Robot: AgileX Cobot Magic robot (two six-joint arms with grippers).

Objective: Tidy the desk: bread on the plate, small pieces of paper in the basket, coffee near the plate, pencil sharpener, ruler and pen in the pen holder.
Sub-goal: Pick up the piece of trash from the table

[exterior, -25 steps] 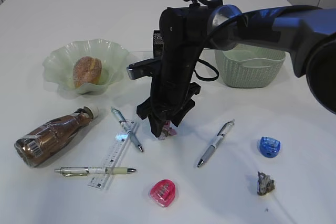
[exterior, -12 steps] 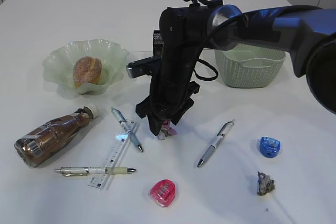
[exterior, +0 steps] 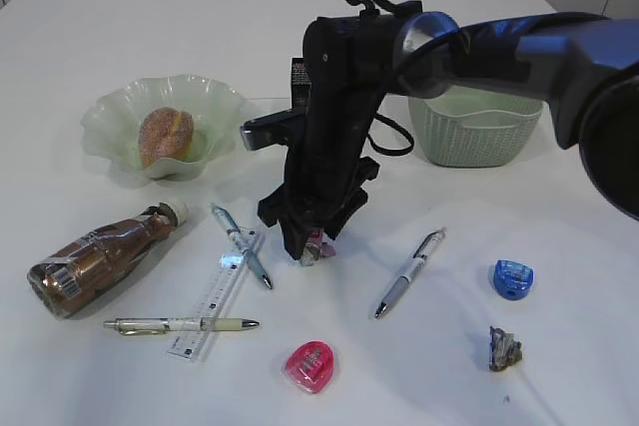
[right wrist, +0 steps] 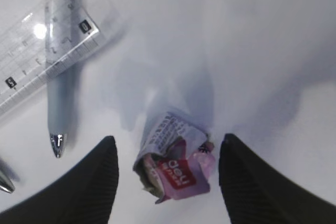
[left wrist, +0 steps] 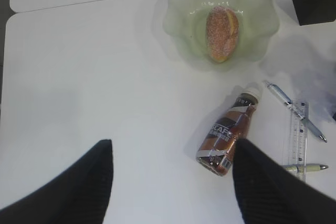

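In the exterior view, the right gripper [exterior: 312,244] is seen lowered over a crumpled paper scrap [exterior: 318,249] on the desk [exterior: 120,27]. In the left wrist view, the left gripper [left wrist: 173,182] is held open and empty, the coffee [left wrist: 227,139] lying on the desk well below its fingers, the bread [left wrist: 222,27] on the plate [left wrist: 178,19] beyond. In the right wrist view, the scrap [right wrist: 176,164] is seen between open, untouching jaws.

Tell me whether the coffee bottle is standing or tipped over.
Tipped over. The coffee bottle lies on its side on the desk, white cap pointing toward the plate.
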